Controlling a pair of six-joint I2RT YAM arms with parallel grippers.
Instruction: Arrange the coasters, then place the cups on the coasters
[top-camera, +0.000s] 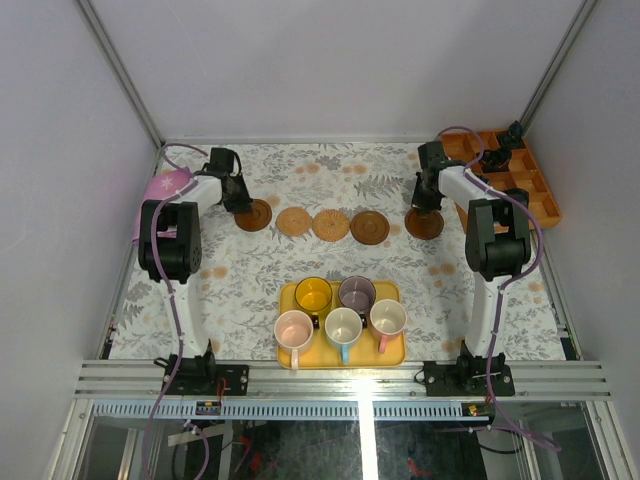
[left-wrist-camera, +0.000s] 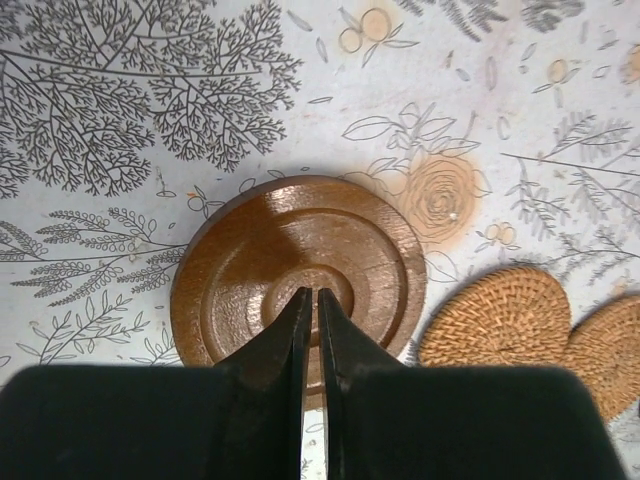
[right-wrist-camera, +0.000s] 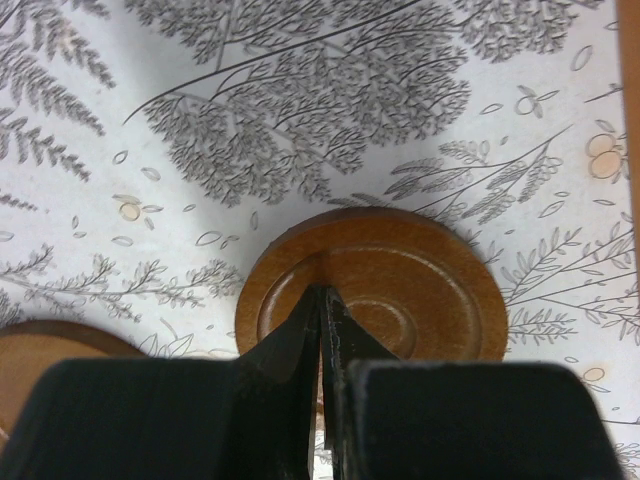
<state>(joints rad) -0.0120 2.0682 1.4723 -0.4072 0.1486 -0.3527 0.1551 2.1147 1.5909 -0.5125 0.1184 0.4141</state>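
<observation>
five coasters lie in a loose row across the far half of the flowered table (top-camera: 250, 280). the left-end dark coaster (top-camera: 253, 216) comes first, then the first tan coaster (top-camera: 294, 221) and the second tan coaster (top-camera: 330, 225), whose edges meet. the middle dark coaster (top-camera: 369, 228) sits just beside those, and the right-end dark coaster (top-camera: 424, 224) lies a little apart.

the left gripper (top-camera: 240, 200) hangs over the left-end dark coaster. in its wrist view the fingers are pressed together with only a hairline slit between them, their tips (left-wrist-camera: 310, 295) over the raised centre ring of that disc (left-wrist-camera: 270, 250), pinching nothing (contact with the wood cannot be judged).

the right gripper (top-camera: 425, 200) stands over the right-end dark coaster. its fingers are pressed tight together, their tips (right-wrist-camera: 322, 292) above the disc's inner groove (right-wrist-camera: 410, 280).

all five cups stand on the yellow tray (top-camera: 397, 352) near the arm bases, well apart from the coasters. the yellow cup (top-camera: 313, 294) and purple-grey cup (top-camera: 356, 293) are at the back. the pink cup (top-camera: 293, 328), blue-handled cup (top-camera: 343, 327) and cream-pink cup (top-camera: 387, 318) are in front.

an orange compartment box (top-camera: 545, 205) sits at the far right corner.
</observation>
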